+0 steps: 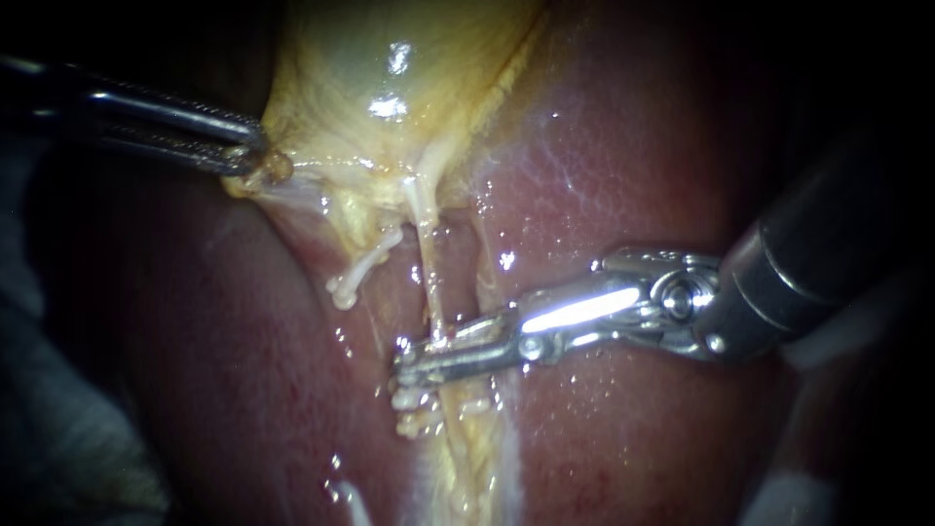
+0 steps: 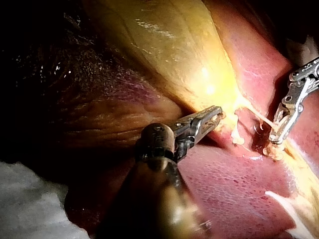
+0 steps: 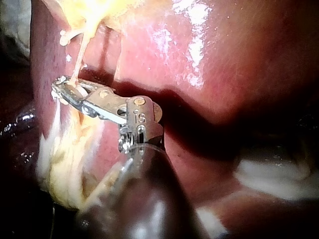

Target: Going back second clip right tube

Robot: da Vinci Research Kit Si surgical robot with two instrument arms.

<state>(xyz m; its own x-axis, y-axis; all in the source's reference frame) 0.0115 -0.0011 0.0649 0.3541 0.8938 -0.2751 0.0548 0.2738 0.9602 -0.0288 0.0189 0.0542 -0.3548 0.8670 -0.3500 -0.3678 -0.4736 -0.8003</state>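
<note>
Yellow gallbladder (image 1: 390, 78) is clamped by the left instrument (image 1: 259, 156). Jaws of the right instrument (image 1: 401, 360) straddle the right tube (image 1: 430, 282), slightly parted.

The narrowest place is around the right tube (image 1: 429, 278). It stands between the open jaws of the right instrument (image 1: 403, 360), so these cannot go sideways without meeting it. Only the path along their own shaft, over the bare liver (image 1: 633, 175), is free. Just below the jaws, white clips (image 1: 407, 399) sit on the same tube and close that side. Beside the tube, toward the left instrument (image 1: 248, 158), a short tube stub (image 1: 362, 265) sticks out. The gallbladder (image 1: 390, 58), clamped at its edge by the left instrument's jaws, closes the upper side. Between the two instruments lies open liver, and they are well apart.
</note>
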